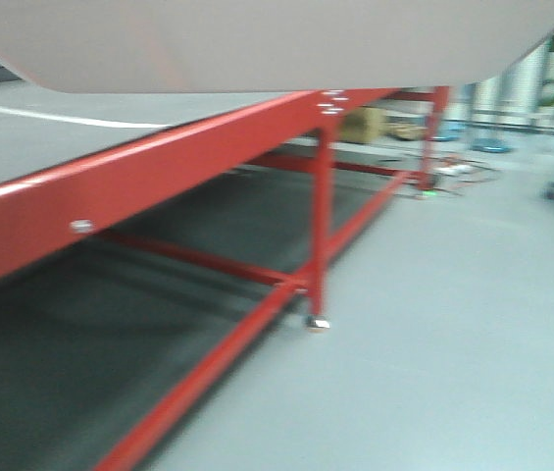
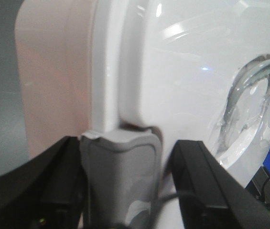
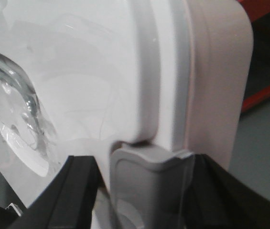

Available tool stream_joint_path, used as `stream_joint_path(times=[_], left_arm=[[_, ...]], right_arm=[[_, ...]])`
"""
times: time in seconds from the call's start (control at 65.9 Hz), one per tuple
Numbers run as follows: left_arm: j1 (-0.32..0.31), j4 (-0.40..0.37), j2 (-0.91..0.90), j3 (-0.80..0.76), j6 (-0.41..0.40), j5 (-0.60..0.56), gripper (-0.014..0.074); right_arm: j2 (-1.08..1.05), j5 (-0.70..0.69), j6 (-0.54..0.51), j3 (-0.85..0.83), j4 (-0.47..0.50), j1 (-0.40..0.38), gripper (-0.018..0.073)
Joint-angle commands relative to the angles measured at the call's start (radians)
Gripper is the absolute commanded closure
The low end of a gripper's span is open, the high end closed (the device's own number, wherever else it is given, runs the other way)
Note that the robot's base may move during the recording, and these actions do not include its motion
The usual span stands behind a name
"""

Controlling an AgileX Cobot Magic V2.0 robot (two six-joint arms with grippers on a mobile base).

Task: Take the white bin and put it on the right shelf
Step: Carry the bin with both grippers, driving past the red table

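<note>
Two grippers, left gripper [image 2: 127, 191] and right gripper [image 3: 144, 195], have jaws pinching the white bin's [image 1: 257, 39] grey latches; keep it level beside the red-framed bench [image 1: 139, 177].

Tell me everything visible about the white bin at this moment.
The white bin is a translucent pinkish-white plastic tub with rounded corners and a glossy white lid bearing a clear curved handle. A grey clip latch sits at each end, framed by the dark fingers of the left tool and right tool. In the front view its underside fills the top, above the red-framed table.
</note>
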Motion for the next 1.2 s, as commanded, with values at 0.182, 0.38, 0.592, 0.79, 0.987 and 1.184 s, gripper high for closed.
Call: stream_joint_path(times=[0.182,0.38,0.592,0.79,0.987,1.184], left_arm=[[-0.020,-0.191,-0.016,-0.041,0.007,0.158,0.0390],[-0.020,-0.191,-0.015,-0.041,0.007,0.158,0.0390],[-0.020,-0.192,-0.015,-0.041,0.007,0.158,0.0390],[-0.020,-0.192,-0.015,-0.041,0.007,0.158,0.0390],[-0.020,-0.192,-0.015,-0.041,0.007,0.158,0.0390],[-0.020,-0.192,-0.015,-0.041,0.007,0.158,0.0390]], right_arm=[[-0.010,0.089,-0.012,-0.035,0.196,0.009,0.0252],[-0.010,0.089,-0.012,-0.035,0.196,0.009,0.0252],[-0.010,0.089,-0.012,-0.035,0.196,0.009,0.0252],[-0.010,0.089,-0.012,-0.035,0.196,0.009,0.0252],[-0.010,0.089,-0.012,-0.035,0.196,0.009,0.0252],[-0.010,0.089,-0.012,-0.035,0.196,0.009,0.0252]])
